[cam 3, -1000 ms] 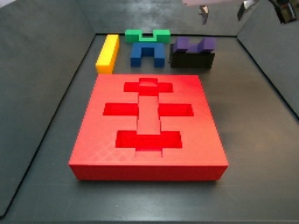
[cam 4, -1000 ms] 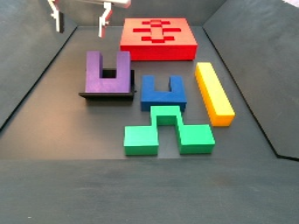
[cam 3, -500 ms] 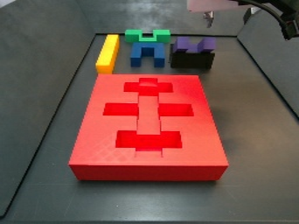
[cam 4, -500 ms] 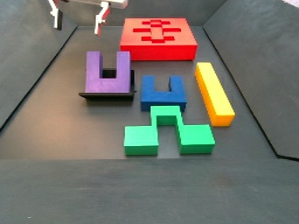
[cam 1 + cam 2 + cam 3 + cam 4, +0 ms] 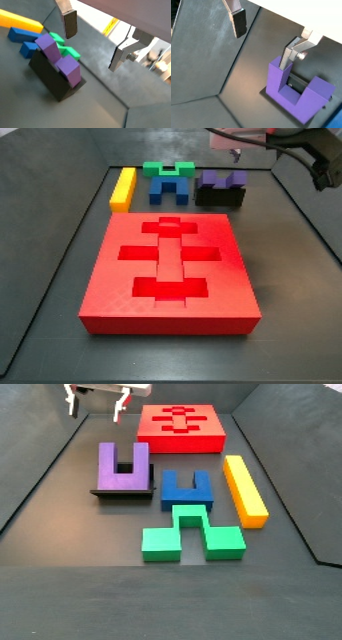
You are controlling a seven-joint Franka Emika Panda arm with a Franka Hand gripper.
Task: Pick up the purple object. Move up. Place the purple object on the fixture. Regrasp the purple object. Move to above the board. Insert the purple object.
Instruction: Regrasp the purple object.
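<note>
The purple object [image 5: 123, 468] rests on the fixture [image 5: 123, 492], prongs up with the notch between them, beside the blue block [image 5: 189, 488] and well apart from the board [image 5: 183, 429]. The gripper [image 5: 96, 403] hangs above and apart from it, fingers [image 5: 69, 23] spread wide and holding nothing. For the regrasp, judged the step in hand, centre the gripper over the purple object, align the pads square to flat faces, then descend before closing.

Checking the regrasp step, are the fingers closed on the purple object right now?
No. In a wrist view the gripper hangs open above the purple object, which sits on the fixture with nothing between the fingers.
</note>
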